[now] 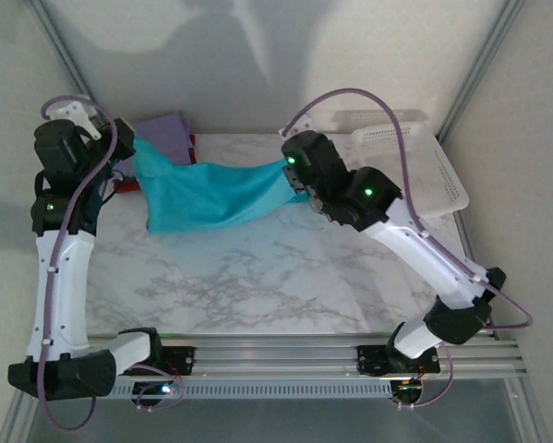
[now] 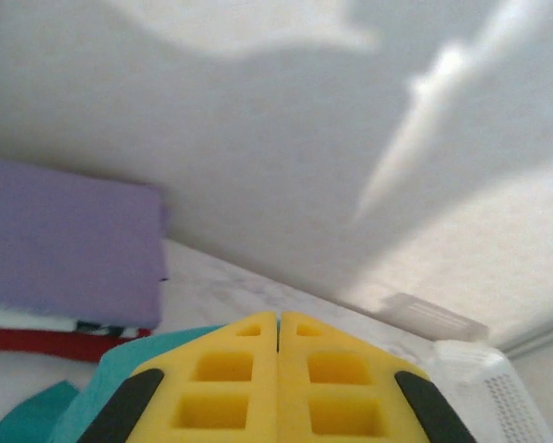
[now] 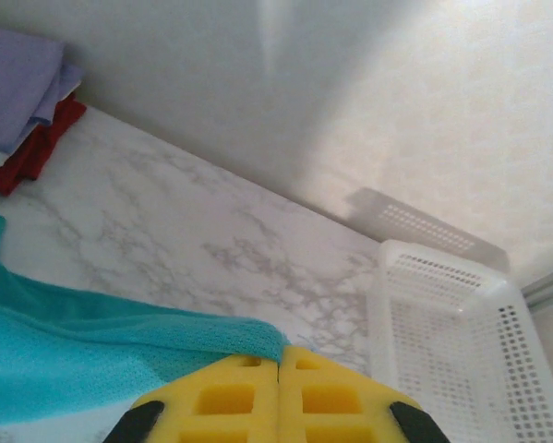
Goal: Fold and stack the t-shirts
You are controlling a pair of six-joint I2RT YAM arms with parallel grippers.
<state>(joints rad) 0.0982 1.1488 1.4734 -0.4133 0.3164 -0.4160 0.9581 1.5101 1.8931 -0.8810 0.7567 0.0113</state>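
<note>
The teal shirt (image 1: 211, 194) hangs stretched across the far half of the tabletop (image 1: 258, 286), pulled between the two arms, its lower edge sagging toward the marble near the left side. The left fingers (image 2: 221, 378) are pressed shut, pads meeting along one seam, with teal cloth bunched under them; the pinch itself is hidden beneath the yellow pads. The right fingers (image 3: 230, 401) are likewise closed, and the shirt's edge runs straight into their tips, so the held corner cannot be seen. From above, both wrists cover the ends of the shirt, and its sleeves and collar are hard to make out. In the far left corner sits a folded pile: a lavender shirt (image 2: 64, 240) on top, a thin sliver of a black-and-white patterned shirt (image 2: 82, 327) under it, and a red shirt (image 2: 45, 343) at the bottom, partly covered by the left arm from above. A white basket (image 3: 442, 323) stands at the far right corner, cut off by the picture's edge in both wrist views.
</note>
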